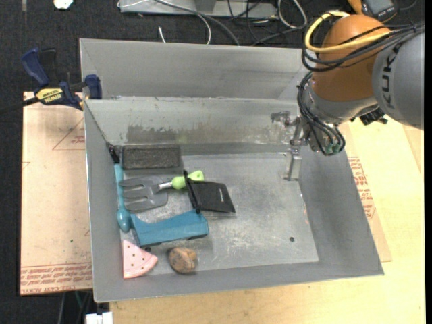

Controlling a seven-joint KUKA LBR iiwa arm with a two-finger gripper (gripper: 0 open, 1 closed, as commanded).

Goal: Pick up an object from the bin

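My gripper [291, 173] hangs over the bin's right rear part, close to the back wall, with nothing seen in it. The nearest loose thing is a black flat squeegee-like piece [213, 198], well to its left. Beside that lies a grey spatula [143, 194] with a green handle [186, 179]. A blue flat block [170, 229] sits in front of them.
Along the bin's left side lie a dark grey rectangular block [151, 157], a teal handle [121, 204], a pink wedge [138, 261] and a brown stone [183, 259]. The arm with its orange cover and cables reaches in from the upper right.
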